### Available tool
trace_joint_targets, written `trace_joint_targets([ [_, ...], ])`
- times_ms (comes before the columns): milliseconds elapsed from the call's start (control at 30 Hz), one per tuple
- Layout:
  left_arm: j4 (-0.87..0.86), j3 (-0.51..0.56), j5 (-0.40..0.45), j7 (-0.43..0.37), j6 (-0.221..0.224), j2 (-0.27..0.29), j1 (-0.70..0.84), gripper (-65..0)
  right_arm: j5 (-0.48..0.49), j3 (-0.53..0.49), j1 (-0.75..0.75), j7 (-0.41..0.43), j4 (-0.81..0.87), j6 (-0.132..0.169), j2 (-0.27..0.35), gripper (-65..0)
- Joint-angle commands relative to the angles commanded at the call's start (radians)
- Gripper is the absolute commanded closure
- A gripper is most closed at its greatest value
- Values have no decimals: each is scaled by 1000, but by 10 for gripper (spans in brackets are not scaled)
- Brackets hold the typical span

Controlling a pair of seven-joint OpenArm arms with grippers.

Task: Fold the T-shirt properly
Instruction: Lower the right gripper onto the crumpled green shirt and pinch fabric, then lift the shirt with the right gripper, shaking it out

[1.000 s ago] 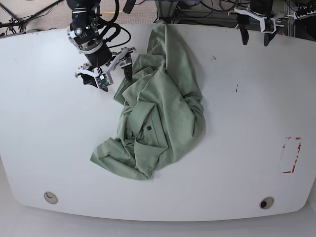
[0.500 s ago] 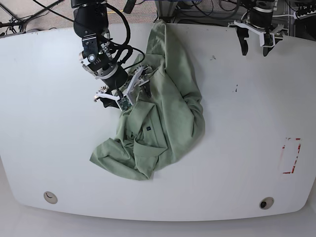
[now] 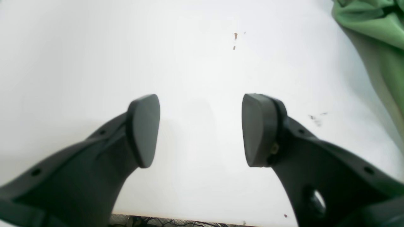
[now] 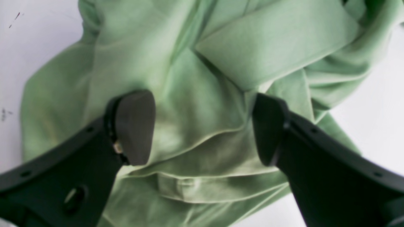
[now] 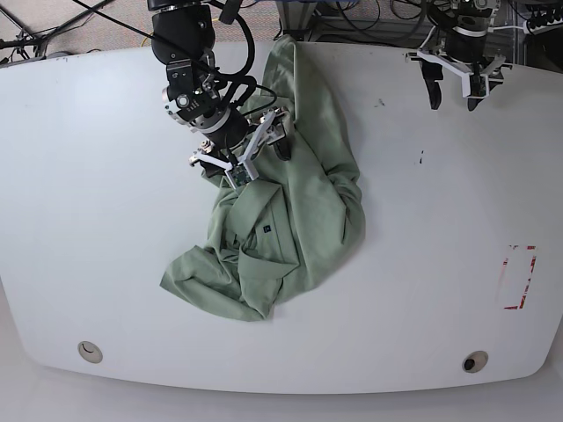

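Observation:
The pale green T-shirt (image 5: 303, 211) lies crumpled in a heap at the table's middle, one end reaching the far edge. A small dark neck label (image 5: 266, 228) shows near the heap's centre. My right gripper (image 5: 248, 158) hovers open over the shirt's upper left folds. In the right wrist view its fingers straddle layered folds of the T-shirt (image 4: 189, 63), and the right gripper (image 4: 202, 127) holds nothing. My left gripper (image 5: 452, 95) stands open at the far right of the table over bare surface. The left wrist view shows the left gripper (image 3: 199, 130) empty, with an edge of the T-shirt (image 3: 375, 25) at the top right.
The white table (image 5: 106, 246) has two round holes (image 5: 89, 352) (image 5: 475, 361) near its front edge and a red-marked rectangle (image 5: 519, 277) at the right. Small dark specks (image 5: 420, 158) mark the surface. Cables and frame parts run behind the far edge.
My right arm has swung rightward from beside the shirt's left edge to above its upper folds, staying open. The left gripper has shifted slightly at the far right edge.

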Motion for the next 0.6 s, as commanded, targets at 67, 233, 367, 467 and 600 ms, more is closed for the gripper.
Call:
trace_joint_targets([
  [67, 0, 0, 0, 0, 0, -3, 2, -378, 0, 0, 0, 2, -9, 0, -3, -457],
  [233, 0, 0, 0, 0, 0, -25, 3, -378, 0, 0, 18, 9, -38, 0, -15, -360],
  [367, 0, -2, 0, 0, 0, -25, 6, -378, 0, 0, 21, 17, -31, 0, -17, -268],
  [467, -2, -2, 0, 0, 0, -25, 6, -378, 0, 0, 38, 17, -29, 0, -26, -250],
  [600, -2, -2, 0, 0, 0, -21, 6, -378, 0, 0, 54, 17, -32, 0, -28, -246],
])
